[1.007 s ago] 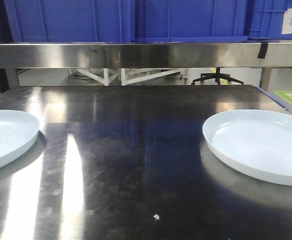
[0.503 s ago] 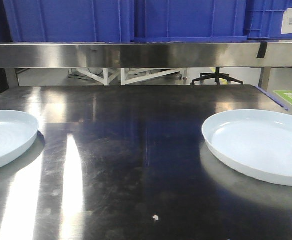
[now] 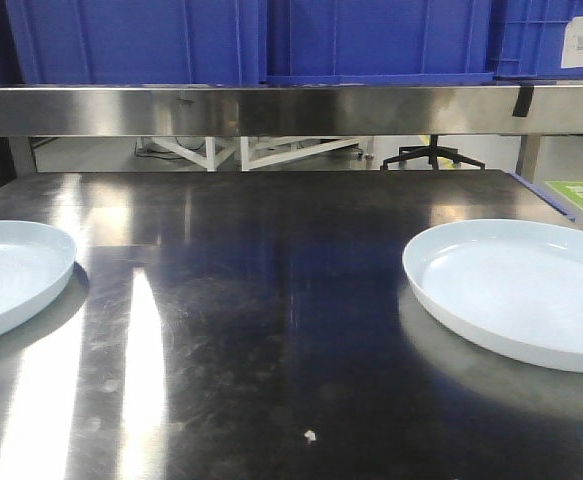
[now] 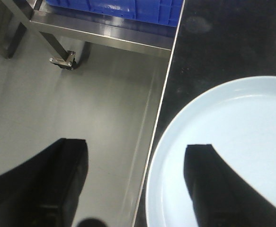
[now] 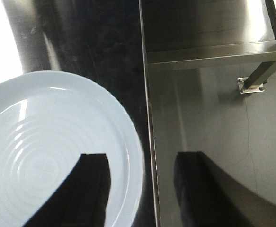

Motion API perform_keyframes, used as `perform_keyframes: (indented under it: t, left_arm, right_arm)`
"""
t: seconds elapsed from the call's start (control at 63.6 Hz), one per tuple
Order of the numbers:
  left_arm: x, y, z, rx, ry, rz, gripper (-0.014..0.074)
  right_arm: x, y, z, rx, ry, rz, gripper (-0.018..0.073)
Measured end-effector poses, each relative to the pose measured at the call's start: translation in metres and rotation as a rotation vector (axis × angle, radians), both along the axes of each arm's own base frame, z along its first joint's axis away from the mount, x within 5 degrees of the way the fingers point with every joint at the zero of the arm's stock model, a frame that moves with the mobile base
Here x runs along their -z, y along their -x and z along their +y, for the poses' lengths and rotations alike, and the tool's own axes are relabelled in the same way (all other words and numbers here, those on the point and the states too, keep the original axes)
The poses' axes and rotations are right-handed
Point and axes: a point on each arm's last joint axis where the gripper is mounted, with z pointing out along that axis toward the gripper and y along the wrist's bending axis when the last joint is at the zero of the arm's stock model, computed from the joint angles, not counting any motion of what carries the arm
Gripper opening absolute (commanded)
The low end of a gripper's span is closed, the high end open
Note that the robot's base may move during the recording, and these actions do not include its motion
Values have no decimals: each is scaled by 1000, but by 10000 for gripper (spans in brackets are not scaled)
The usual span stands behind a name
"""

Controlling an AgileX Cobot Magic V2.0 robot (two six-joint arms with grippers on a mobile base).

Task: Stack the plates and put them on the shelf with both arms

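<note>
Both plates sit a trace further left in the front view than one second ago, as does the small white speck (image 3: 310, 436) on the table; nothing differs from half a second ago. Glossy pale bluish-white round left plate (image 3: 11, 270), shallow with a low upturned rim and faint concentric rings in its well, lies flat at the left edge of the dark glossy steel tabletop (image 3: 271, 300) and is cut by the frame. Its twin, the right plate (image 3: 516, 290), lies flat near the right edge, well apart from the first. Behind and above them, the brushed stainless-steel shelf (image 3: 291, 110) spans the full width with a long flat front rail. Large blue plastic crates (image 3: 141, 40) stand on it side by side, taking up its whole visible front. A short black strip (image 3: 523, 100) crosses the rail at the right. Left wrist view: the matte black left gripper (image 4: 138, 184) is spread wide and holds nothing. One finger (image 4: 64, 179) is over the grey floor (image 4: 95, 109) beyond the table edge, the other over the left plate; contact cannot be told. Right wrist view: the matte black right gripper (image 5: 142, 189) is likewise spread wide and empty, with one finger (image 5: 88, 189) over the right plate and the other beyond the table edge
</note>
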Motion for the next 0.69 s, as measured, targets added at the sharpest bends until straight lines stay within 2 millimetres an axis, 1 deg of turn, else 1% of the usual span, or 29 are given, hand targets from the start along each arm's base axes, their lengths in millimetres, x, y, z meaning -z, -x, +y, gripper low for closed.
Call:
perform_keyframes:
  t: [0.283,0.582,0.692]
  left_arm:
    - [20,-10,0,5,3,61,498]
    - [37,-17,-1,8,5,108,498]
    - [40,-20,-1,11,7,111,498]
  right_arm:
    - [0,0,0,0,0,0,434]
    - [0,0,0,0,0,0,434]
    - [0,0,0,0,0,0,434]
